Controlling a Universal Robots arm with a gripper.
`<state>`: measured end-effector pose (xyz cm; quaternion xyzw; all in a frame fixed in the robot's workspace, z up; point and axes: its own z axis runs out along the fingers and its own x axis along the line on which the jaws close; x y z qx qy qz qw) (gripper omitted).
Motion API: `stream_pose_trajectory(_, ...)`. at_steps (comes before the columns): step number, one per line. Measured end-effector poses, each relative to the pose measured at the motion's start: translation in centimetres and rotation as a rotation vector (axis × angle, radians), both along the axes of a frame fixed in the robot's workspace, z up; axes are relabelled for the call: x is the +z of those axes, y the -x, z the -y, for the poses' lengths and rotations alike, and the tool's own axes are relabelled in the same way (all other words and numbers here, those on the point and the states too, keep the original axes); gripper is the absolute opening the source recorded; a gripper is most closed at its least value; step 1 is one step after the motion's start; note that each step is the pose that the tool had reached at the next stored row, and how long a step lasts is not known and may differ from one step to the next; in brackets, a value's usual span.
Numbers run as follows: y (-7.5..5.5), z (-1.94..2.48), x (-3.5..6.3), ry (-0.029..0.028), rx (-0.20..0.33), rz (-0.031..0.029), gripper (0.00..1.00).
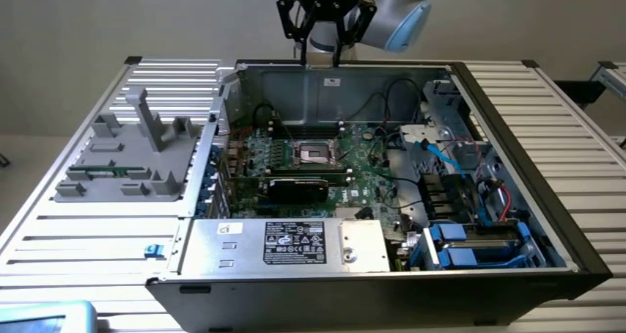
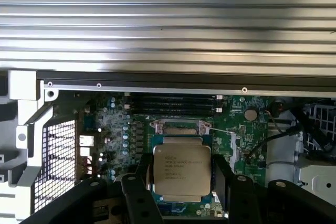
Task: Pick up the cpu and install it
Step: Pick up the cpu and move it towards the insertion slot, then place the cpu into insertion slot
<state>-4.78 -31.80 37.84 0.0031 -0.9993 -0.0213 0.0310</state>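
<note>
cpu (image 2: 182, 167): flat square, silver-tan lid with printed text, thin dark rim; sits between my claw (image 2: 182, 184) fingers, clenched on it.

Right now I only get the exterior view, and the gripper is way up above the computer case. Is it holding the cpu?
Observer: Yes. In the wrist view the cpu sits between the fingers of the gripper, with its shiny top facing the camera.
Operator: Is there writing on it?
Observer: Yes, there are printed lines on the metal top, but they're too small to read.
Operator: What's behind it?
Observer: The socket on the green motherboard is straight beyond the cpu, with its metal frame peeking out past the chip's edge.
</note>
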Motion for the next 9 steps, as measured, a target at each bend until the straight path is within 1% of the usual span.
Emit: stream_pose_trajectory(9,0.00,0.00,0.00,0.0000,0.000,-0.0006,0.56)
